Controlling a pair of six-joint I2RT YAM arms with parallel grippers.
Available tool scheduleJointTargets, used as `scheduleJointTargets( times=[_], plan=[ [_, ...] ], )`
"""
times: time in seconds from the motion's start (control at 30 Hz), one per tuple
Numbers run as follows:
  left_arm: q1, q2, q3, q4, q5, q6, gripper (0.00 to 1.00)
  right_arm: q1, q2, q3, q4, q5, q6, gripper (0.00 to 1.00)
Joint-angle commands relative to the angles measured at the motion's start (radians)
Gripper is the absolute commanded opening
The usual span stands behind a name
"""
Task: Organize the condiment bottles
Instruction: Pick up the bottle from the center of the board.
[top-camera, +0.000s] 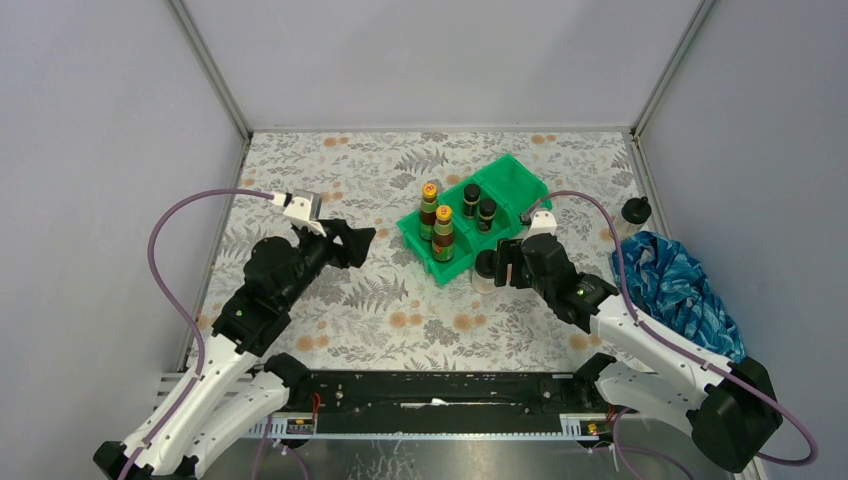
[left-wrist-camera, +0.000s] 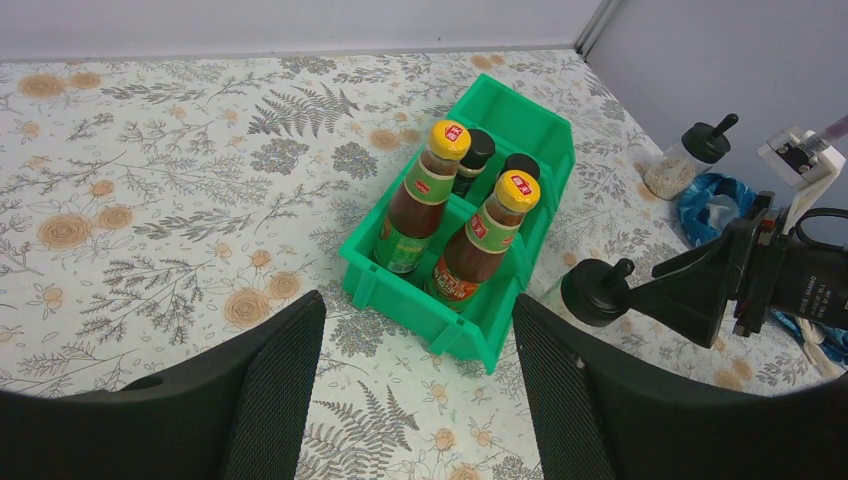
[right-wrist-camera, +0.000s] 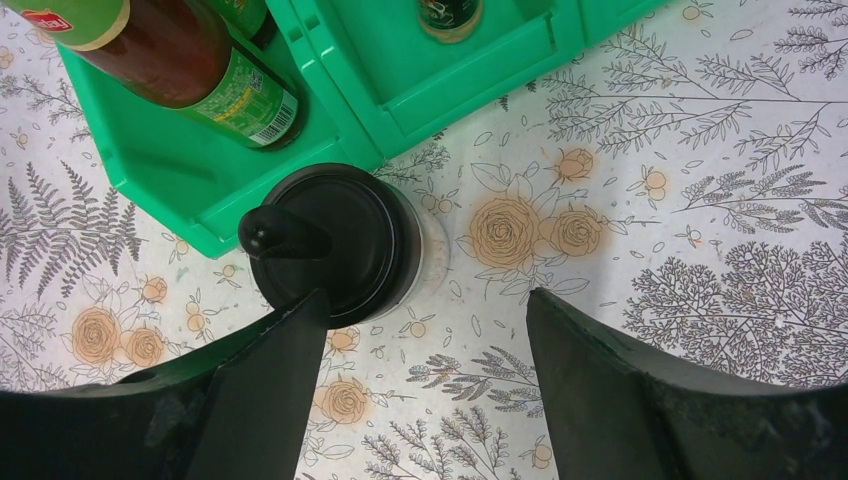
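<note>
Two brown bottles (left-wrist-camera: 418, 205) (left-wrist-camera: 476, 250), red-green labels (left-wrist-camera: 428, 188), red-marked yellow caps (left-wrist-camera: 450, 138), lettering unreadable.

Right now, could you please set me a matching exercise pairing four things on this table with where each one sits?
Things:
1 yellow-capped bottles
2 short dark jars
3 nearer clear jar
4 blue cloth

Places:
A middle compartment of the bin
B right edge of the table
C on the table, beside the bin
D near end compartment of the bin

Pairs: 1-D, 2-A, 3-C, 4-B
</note>
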Motion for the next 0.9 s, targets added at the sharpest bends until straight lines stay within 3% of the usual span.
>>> scheduleJointTargets(
  times=[0.0, 0.87],
  plan=[
    [-0.007, -0.003, 0.019, 0.012, 0.001, -0.002, 0.74, 0.008, -0.006, -0.009, 0.006, 0.035, 0.020, 0.80],
    [-0.022, -0.008, 0.017, 0.009, -0.010, -0.002, 0.74, 0.009, -0.055, 0.003, 0.002, 0.023, 0.011, 0.81]
  ],
)
